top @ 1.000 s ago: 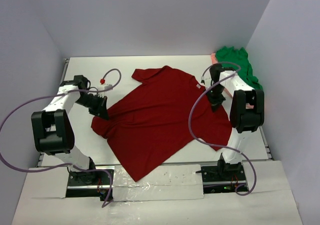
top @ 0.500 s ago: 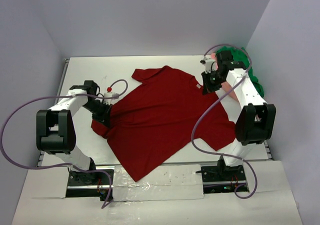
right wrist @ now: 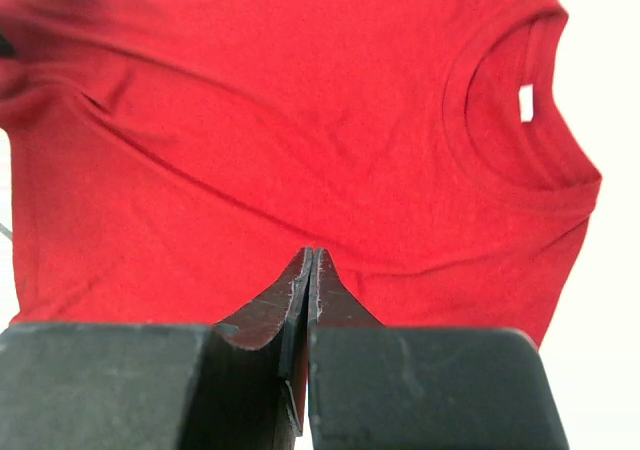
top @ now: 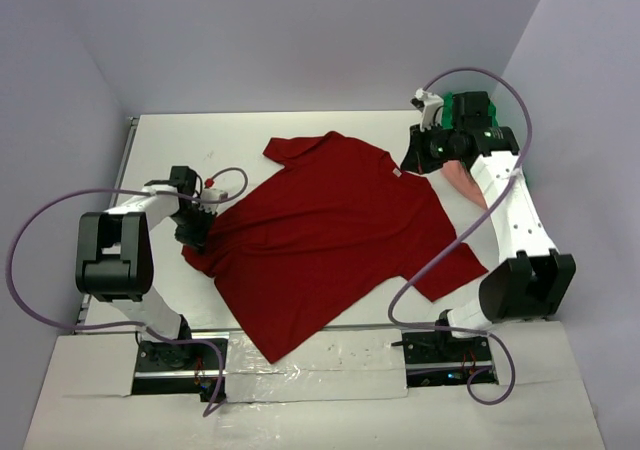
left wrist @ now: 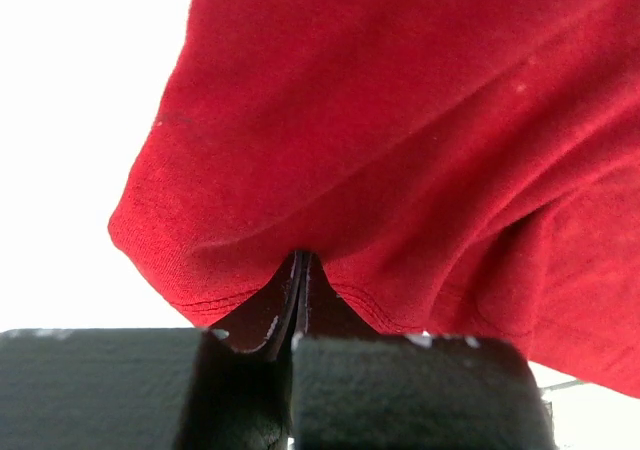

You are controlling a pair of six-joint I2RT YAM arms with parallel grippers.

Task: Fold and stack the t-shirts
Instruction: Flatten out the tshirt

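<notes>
Since the red shirt [top: 320, 240] lies slantwise and not yet quite flat on the table [top: 230, 130], neck toward the far right and hem toward the near left, the step in hand looks like straightening it, pulling the bunched hem corner out flat; the left gripper [top: 195, 234] is clamped on the hem corner at the shirt's left edge, the cloth puckering around its closed tips in the left wrist view; the right gripper [top: 418, 160] hangs above the shoulder beside the neck label [top: 399, 171], its fingers pressed together with no cloth between them, as far as the right wrist view shows. To fold well once the shirt is flat, the right gripper would need to part its fingers, come down and take a shallow pinch of the shoulder edge before either arm lifts; both held points should then rise together and travel level, so the fold line runs straight; folding from the left alone would likely drag and wrinkle the whole shirt. The green shirt [top: 470, 110] and the pink shirt [top: 462, 177] lie bunched at the far right by that arm, near enough to snag.
</notes>
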